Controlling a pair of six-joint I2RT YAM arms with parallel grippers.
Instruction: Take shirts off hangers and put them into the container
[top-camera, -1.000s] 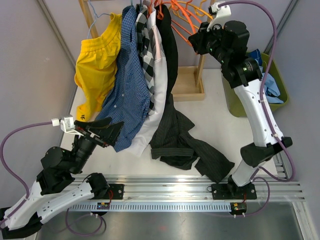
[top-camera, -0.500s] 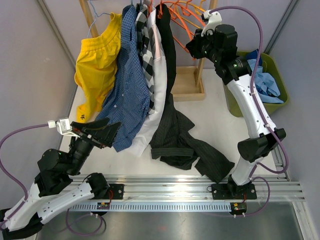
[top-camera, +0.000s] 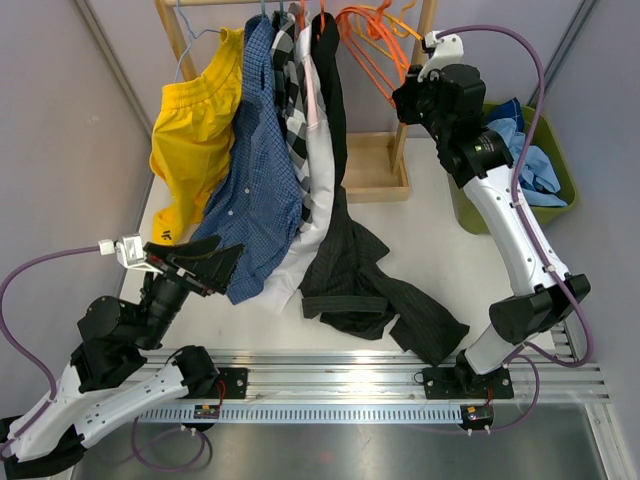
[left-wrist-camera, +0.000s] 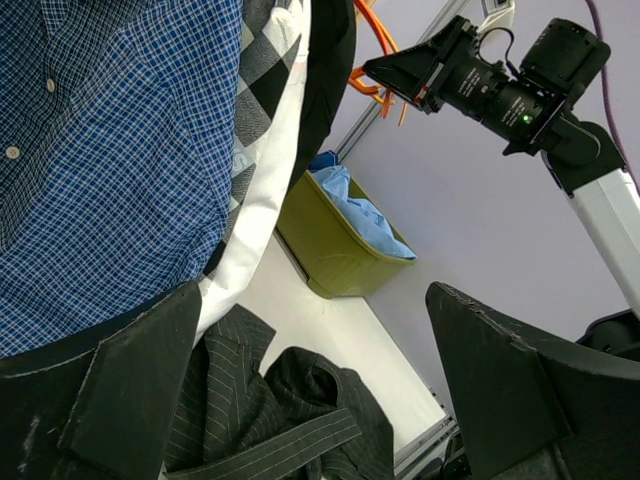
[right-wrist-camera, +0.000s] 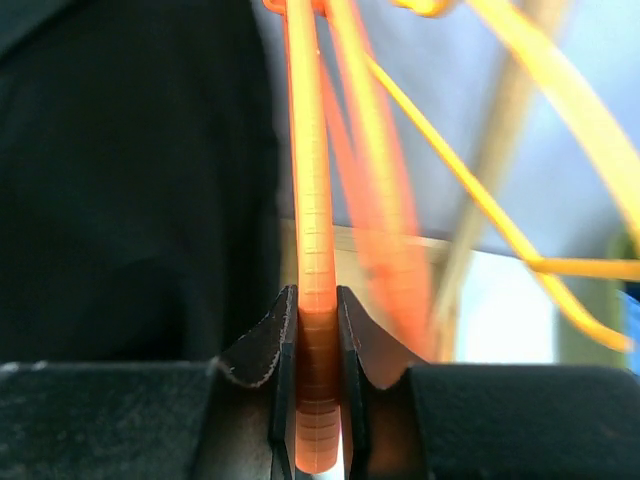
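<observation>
One light blue cloth shirt (top-camera: 540, 170) lies in the olive-green plastic tub (top-camera: 466, 212) at the right of the tabletop (top-camera: 440, 250); five others hang on the wooden rack (top-camera: 375, 170). Over the last second the right tool (right-wrist-camera: 317, 315) swung in toward the rack, then eased back a little, its fingers staying pinched on a thin bright orange hanger (right-wrist-camera: 312, 220) beside the black shirt (top-camera: 335, 110). That shirt hangs where it did, dark pinstriped cloth heaped on the tabletop below, so nothing looks freed yet. The left tool (top-camera: 208, 260) has not stirred: spread wide, empty, near the dark blue fine-check shirt (top-camera: 260, 190).
</observation>
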